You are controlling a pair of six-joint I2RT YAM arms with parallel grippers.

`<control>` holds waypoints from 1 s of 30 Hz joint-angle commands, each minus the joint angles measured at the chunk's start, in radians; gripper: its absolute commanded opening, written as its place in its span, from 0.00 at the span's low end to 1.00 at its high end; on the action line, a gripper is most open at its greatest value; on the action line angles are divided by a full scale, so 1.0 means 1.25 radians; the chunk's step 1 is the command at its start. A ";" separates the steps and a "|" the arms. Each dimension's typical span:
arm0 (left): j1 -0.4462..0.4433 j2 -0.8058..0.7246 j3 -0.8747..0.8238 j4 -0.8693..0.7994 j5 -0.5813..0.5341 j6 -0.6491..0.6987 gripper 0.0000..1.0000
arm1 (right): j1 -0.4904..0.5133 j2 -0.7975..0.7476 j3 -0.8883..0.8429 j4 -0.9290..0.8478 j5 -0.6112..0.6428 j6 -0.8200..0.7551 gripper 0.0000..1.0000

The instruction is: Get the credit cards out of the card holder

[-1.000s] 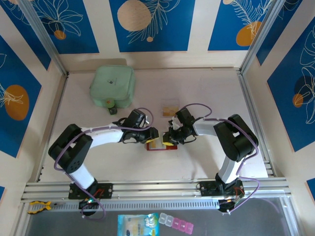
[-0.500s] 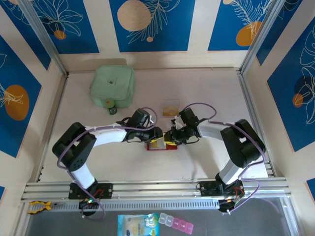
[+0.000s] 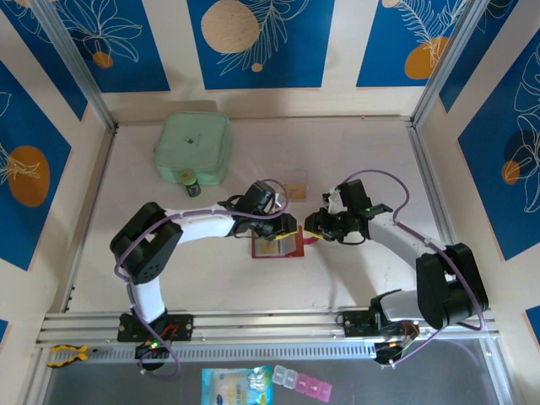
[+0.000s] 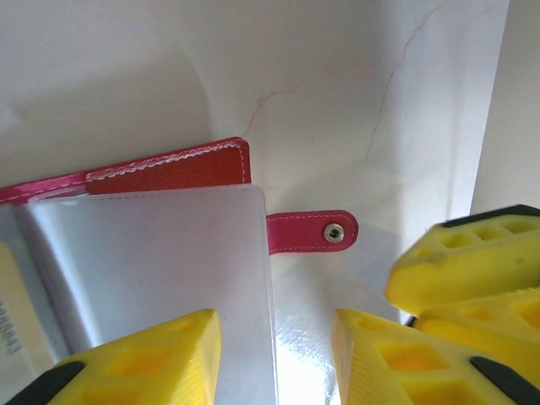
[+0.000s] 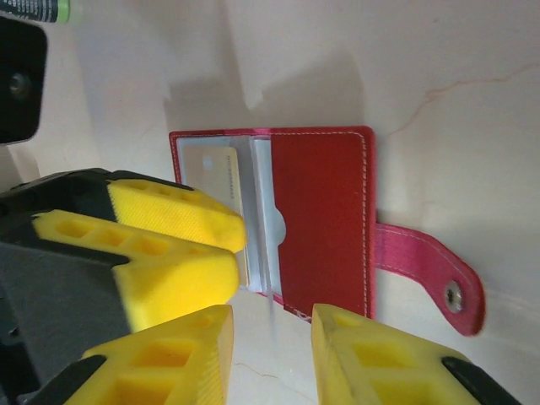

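You see the left gripper point(image 4: 274, 331) low in the frame, its yellow fingers point(image 4: 143, 359) apart, straddling the right edge of a clear sleeve point(image 4: 160, 261). The sleeve lies on the open red wallet point(image 4: 169, 167), whose snap tab point(image 4: 312, 232) sticks out flat on the white table point(image 4: 354, 84). A yellowish card point(image 4: 8, 304) peeks in at the left edge. The right gripper point(image 4: 422, 302) sits near the tab, not touching it.

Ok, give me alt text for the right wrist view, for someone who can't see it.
An open red wallet lies on a pale table, its snap tab pointing right and a yellowish card tucked in its left side. The left gripper covers part of that side, and the right gripper, open, hovers at the wallet's lower edge.
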 commanded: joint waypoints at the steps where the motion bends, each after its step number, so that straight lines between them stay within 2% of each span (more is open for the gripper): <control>1: -0.013 0.027 0.030 -0.020 0.019 0.010 0.42 | -0.005 -0.026 -0.016 -0.045 0.002 -0.016 0.31; 7: -0.012 0.023 0.032 -0.022 0.015 0.024 0.47 | 0.005 -0.032 -0.018 -0.037 -0.008 -0.001 0.31; 11: 0.005 -0.011 0.012 -0.034 0.002 0.039 0.47 | 0.022 -0.013 -0.004 -0.026 -0.011 0.013 0.31; 22: 0.083 -0.128 -0.114 -0.087 -0.044 0.092 0.34 | 0.114 0.106 0.072 0.002 0.006 0.038 0.26; 30: 0.122 -0.143 -0.163 -0.127 -0.066 0.132 0.29 | 0.169 0.203 0.139 0.012 0.010 0.047 0.24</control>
